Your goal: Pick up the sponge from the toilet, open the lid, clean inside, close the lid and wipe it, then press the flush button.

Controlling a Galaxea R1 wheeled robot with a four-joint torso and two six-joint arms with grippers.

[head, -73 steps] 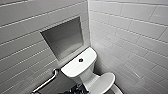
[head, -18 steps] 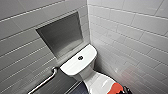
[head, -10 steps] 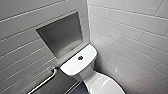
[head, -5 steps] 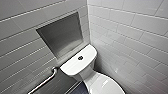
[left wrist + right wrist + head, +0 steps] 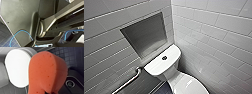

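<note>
White toilet (image 5: 156, 66), same spot as before

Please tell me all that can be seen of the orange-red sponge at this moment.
The sponge is an orange-red block of soft, matt foam with small darker pores and specks. It is not flat: it is thick, with a rounded end and an edge along it, and it narrows toward one end as if squeezed there. It hangs close before the right wrist camera, in front of the closed white lid and the dark tiled floor. What grips it is hidden.
</note>
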